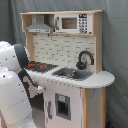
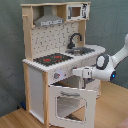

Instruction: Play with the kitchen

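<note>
Now the kitchen (image 2: 60,55), oven door (image 2: 72,102) ajar, pincer (image 2: 76,73) at front edge.

You have the kitchen (image 2: 60,65) standing on the floor (image 2: 15,117). In the second exterior view, the stovetop (image 2: 52,59) lies on the counter at the second exterior view's left, the sink (image 2: 82,50) to its right, and the faucet (image 2: 74,39) behind the sink. The hood (image 2: 49,20) hangs above the stovetop, before the tile-patterned back (image 2: 57,36). Below the counter the oven door (image 2: 72,102) stands tilted open toward you. The gripper (image 2: 75,73) sits just beside the counter's front edge, above that door.
</note>
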### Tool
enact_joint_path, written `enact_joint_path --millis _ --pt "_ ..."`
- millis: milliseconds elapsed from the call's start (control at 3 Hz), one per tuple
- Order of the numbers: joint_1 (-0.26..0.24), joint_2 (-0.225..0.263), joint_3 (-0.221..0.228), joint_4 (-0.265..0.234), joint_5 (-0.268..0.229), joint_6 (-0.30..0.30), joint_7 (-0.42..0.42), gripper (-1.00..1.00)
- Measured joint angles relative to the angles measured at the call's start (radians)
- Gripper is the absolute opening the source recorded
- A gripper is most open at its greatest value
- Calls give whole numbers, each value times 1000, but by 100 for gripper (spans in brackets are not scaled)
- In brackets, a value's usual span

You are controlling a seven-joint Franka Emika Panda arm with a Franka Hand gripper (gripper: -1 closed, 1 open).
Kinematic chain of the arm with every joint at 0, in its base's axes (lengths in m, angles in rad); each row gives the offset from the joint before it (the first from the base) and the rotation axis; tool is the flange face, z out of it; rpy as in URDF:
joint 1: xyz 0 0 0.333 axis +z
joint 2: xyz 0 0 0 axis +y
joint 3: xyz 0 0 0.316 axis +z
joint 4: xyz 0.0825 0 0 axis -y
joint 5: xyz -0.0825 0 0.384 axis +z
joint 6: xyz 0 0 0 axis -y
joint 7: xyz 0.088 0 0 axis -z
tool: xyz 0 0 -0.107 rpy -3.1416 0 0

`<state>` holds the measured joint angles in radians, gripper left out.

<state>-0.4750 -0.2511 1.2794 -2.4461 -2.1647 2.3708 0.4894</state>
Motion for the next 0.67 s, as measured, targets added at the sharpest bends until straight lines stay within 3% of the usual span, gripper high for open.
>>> enact_joint_path --millis 667 --pt "0 0 1 -1 0 -2 -211 -100"
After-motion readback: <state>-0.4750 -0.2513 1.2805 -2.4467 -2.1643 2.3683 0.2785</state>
